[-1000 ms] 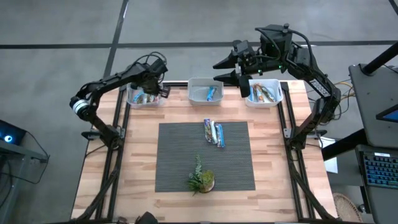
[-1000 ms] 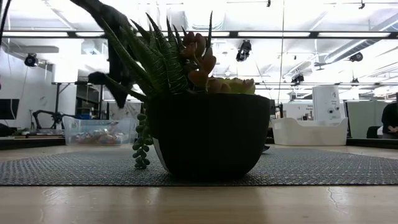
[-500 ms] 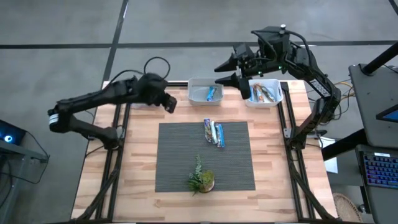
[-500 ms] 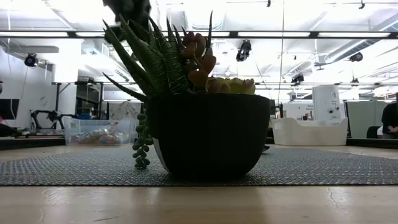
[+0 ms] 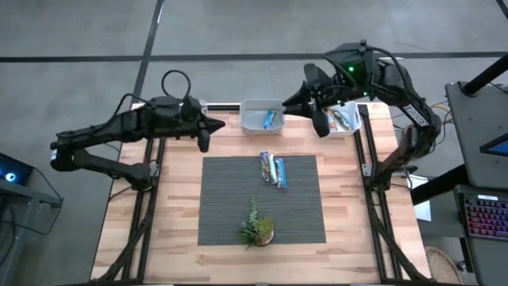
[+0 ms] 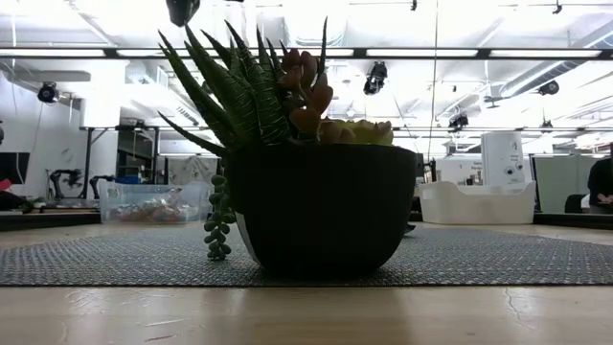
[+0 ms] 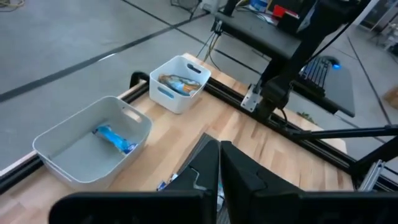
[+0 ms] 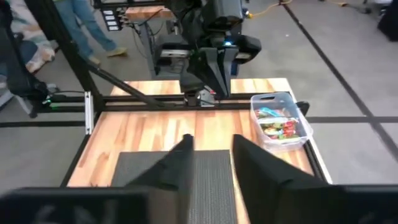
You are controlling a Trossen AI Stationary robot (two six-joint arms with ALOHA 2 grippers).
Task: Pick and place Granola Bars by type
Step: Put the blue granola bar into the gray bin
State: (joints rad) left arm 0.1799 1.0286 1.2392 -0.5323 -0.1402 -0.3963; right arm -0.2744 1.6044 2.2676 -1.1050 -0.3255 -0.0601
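Three bins (image 5: 263, 116) line my wood table's (image 5: 178, 199) far edge; grey mat (image 5: 262, 202) central, bars (image 5: 273, 169) on it. My left pincer (image 5: 202, 132) clenched, empty; right pincer (image 5: 317, 119) parted, empty.

we see the granola bars (image 5: 273, 169) on the mat (image 5: 262, 199) between and below the left gripper (image 5: 203, 136) and right gripper (image 5: 320, 124), bins (image 5: 263, 117) behind.
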